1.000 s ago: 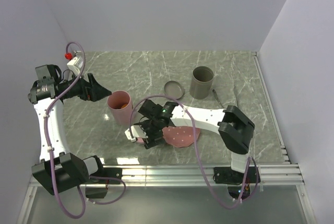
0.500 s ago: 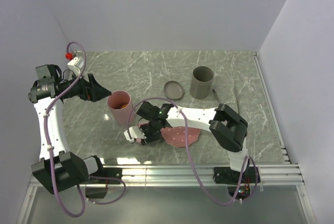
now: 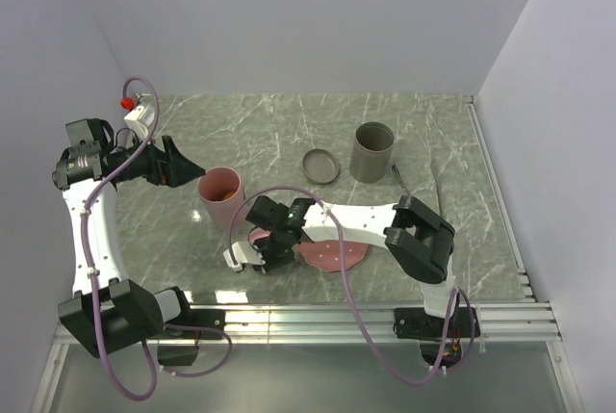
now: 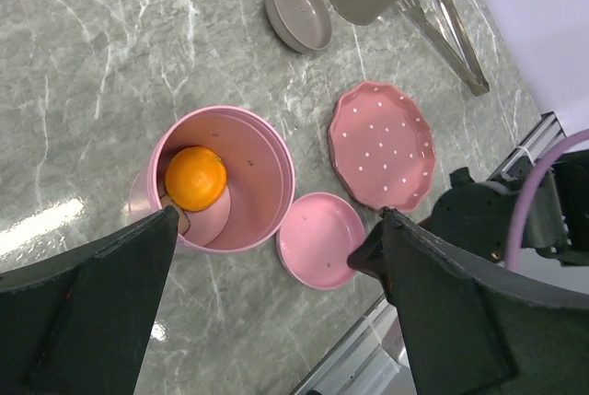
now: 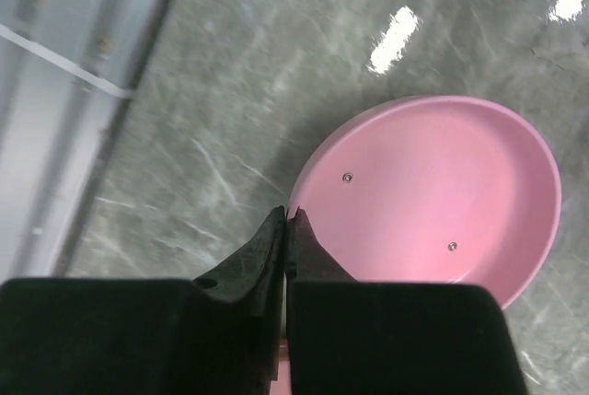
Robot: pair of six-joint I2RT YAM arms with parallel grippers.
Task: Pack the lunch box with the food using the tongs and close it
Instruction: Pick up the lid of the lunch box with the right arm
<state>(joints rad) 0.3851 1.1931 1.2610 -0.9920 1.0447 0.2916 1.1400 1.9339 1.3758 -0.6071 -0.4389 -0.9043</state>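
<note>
Starting at the near edge, the right gripper point(image 5: 287, 215) has its fingers pressed flat together with no gap showing. The tips sit against the near rim of the pink lid point(image 5: 433, 192), which lies hollow side up on the table point(image 5: 184, 137). Whether the rim is nipped between the tips cannot be told. The pink scalloped plate point(image 3: 332, 254) lies flat just beside the lid, at its 3 o'clock in the top view. The pink lunch box point(image 4: 262, 169) stands upright and uncovered at the lid's 11 o'clock, just beside it. The orange round fruit point(image 4: 195, 178) rests inside on its floor. The left gripper point(image 4: 278, 218) hangs raised off the box's 10 o'clock side, jaws spread to full width, gripping nothing and touching nothing. Further back, the grey lid point(image 3: 320, 165) lies at the box's 2 o'clock, well apart from it. The grey cup point(image 3: 373, 151) stands upright near that lid's 2 o'clock. The tongs point(image 4: 451, 27) lie flat on the table beside the cup at its 4 o'clock, apart from both grippers
</note>
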